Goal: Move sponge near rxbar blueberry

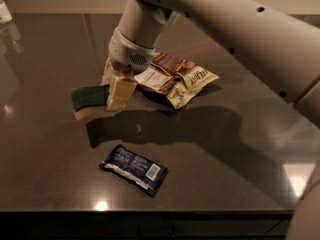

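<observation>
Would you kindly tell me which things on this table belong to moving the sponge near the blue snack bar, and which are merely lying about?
Part of the job:
- sponge, gripped by the pincer
- blue snack bar, lying in front of the sponge

Just lying about:
- crumpled brown-and-cream snack bag, right of the pincer
- small white object, far left corner

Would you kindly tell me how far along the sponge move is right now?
Done: the gripper grips the sponge by one end, and the shadow beneath suggests it is lifted off the table. In hand: the carry. Left: the rxbar blueberry lies apart, nearer the front edge, so the sponge must be brought there and set beside it.
</observation>
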Controlling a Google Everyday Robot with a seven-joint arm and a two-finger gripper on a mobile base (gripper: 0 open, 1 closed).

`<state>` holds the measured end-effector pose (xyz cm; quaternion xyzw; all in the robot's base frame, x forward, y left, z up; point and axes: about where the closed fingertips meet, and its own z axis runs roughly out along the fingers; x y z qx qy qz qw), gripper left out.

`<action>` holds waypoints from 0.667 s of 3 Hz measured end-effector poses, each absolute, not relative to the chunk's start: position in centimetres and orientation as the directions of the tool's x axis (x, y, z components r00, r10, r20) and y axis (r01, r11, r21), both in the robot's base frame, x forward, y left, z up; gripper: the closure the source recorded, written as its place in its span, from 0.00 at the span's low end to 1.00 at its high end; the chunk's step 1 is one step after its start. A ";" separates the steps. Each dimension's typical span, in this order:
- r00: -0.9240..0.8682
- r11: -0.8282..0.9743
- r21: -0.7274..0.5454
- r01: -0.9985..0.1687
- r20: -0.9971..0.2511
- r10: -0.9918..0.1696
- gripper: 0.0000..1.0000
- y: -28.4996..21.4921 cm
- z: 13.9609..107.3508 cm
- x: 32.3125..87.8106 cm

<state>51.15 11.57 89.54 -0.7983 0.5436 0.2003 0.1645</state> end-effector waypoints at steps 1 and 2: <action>0.320 -0.332 -0.061 -0.941 -0.474 -0.821 1.00 7.9 89.6 49.6; 0.305 -0.319 -0.049 -0.946 -0.462 -0.833 1.00 5.1 88.8 47.9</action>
